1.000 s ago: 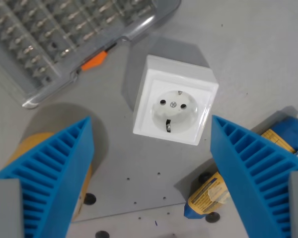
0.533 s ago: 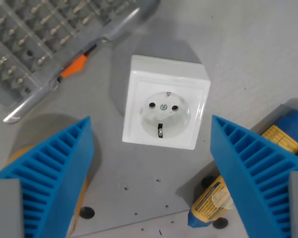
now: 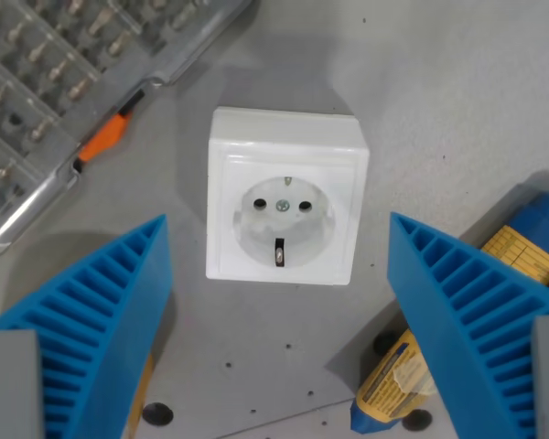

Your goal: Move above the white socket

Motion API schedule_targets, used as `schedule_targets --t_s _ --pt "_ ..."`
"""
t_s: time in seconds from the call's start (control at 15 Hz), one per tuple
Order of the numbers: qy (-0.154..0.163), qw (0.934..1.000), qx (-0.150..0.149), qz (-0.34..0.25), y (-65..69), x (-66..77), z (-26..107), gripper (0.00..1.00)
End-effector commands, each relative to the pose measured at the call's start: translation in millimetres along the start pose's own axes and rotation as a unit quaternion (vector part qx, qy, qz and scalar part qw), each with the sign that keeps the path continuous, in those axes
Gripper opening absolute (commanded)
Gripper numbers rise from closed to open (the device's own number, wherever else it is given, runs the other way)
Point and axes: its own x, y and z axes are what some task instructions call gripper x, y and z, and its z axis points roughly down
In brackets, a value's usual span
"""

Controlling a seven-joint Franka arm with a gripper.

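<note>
Wrist view looking down on the grey desk [image 3: 457,82]. The white socket [image 3: 284,197] sits flat on the desk near the middle of the frame, its round recessed face turned up toward the camera, two pin holes and an earth clip visible. The gripper [image 3: 279,338] hangs over it with its blue ribbed fingers [image 3: 91,320] spread wide apart, holding nothing; the socket lies between the two fingers and slightly toward the top of the frame, not touching either. A clear bit case [image 3: 55,91] with an orange latch occupies the wrist view's upper left corner, well apart from the socket. A blue and yellow object [image 3: 412,366] lies at the wrist view's lower right, partly hidden by a finger. Judged from shape and finish, the socket is a rigid, light, hollow plastic block with smooth, somewhat slippery walls; the flat opposite side walls offer the best hold, the recessed face none
</note>
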Motion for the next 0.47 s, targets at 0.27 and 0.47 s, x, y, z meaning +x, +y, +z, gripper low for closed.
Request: schedule_targets --t_s 0.27,0.47 --pt "0.051 0.9977 0.024 0.037 7.1 -6.1 8.8 1.0" --pt "0.05 0.9979 0.024 0.033 7.7 -6.7 10.0 1.0"
